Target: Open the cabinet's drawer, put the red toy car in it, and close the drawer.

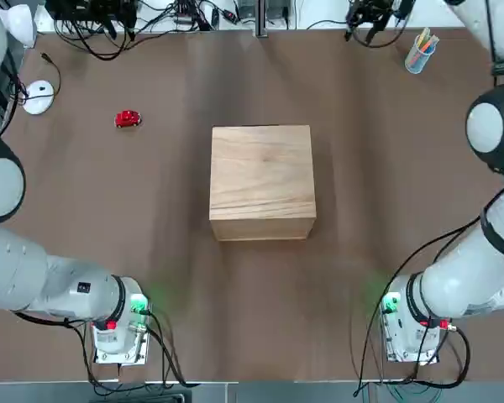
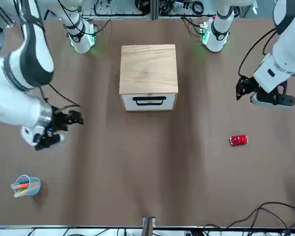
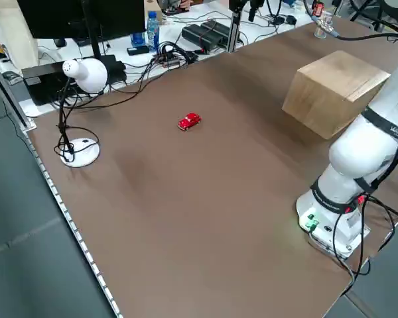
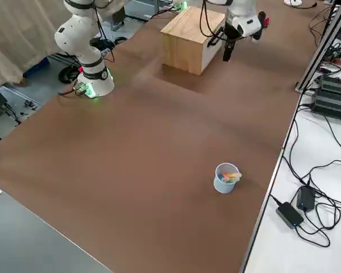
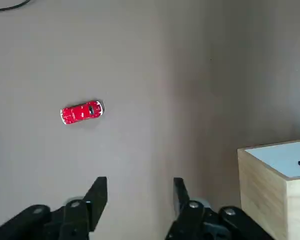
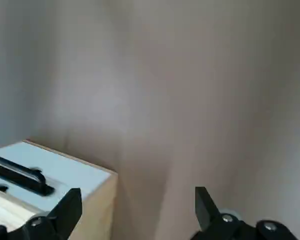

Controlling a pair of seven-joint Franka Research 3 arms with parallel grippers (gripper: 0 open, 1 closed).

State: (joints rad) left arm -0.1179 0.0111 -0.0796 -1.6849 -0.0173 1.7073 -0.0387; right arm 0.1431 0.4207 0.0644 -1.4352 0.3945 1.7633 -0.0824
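the left gripper (image 5: 139, 186), parted and empty, hangs nearer the red car (image 2: 238, 140), which lies on the table left of the closed cabinet (image 2: 148, 71); the right gripper (image 6: 139, 192), also parted, waits across on the cabinet's right.

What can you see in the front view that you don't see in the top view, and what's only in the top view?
Only the front view: the drawer's white front with its black handle, and the left claw hanging over the table.

Only the top view: the round white base is seen whole; in the front view just its edge shows.

Both: the wooden box, the little red car and the cup of colored sticks, all on the table.
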